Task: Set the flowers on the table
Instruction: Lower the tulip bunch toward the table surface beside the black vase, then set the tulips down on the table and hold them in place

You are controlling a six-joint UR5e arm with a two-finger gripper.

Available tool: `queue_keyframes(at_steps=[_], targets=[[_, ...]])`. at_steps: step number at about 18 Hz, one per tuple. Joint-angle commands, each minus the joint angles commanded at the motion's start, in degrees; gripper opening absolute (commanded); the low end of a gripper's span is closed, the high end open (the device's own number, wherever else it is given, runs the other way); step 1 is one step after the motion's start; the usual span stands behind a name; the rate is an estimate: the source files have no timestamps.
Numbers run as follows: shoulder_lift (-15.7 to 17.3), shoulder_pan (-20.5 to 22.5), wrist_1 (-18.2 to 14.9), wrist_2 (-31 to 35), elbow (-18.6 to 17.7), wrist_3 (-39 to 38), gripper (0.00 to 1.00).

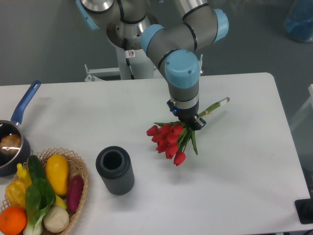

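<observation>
The flowers (168, 138) are a bunch of red tulips with green leaves. Their pale green stems (216, 104) point to the back right. The bunch is held nearly flat, well above the white table (244, 161), a little right of the middle. My gripper (189, 122) points down over the bunch where the leaves meet the stems. Its dark fingers (198, 122) are closed around the stems. The wrist hides the finger tips and the exact grip.
A dark grey ribbed vase (115, 170) stands upright and empty to the left of the flowers. A wicker basket (80, 169) of produce sits at the front left corner. A blue-handled pot (12, 142) stands at the left edge.
</observation>
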Motion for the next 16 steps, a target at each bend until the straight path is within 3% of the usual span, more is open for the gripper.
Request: queue_keyframes(at_steps=[8, 16], targets=[[-2.72, -0.18, 0.09, -0.18, -0.17, -0.09, 0.34], [-2.90, -0.18, 0.00, -0.26, -0.17, 0.00, 0.34]])
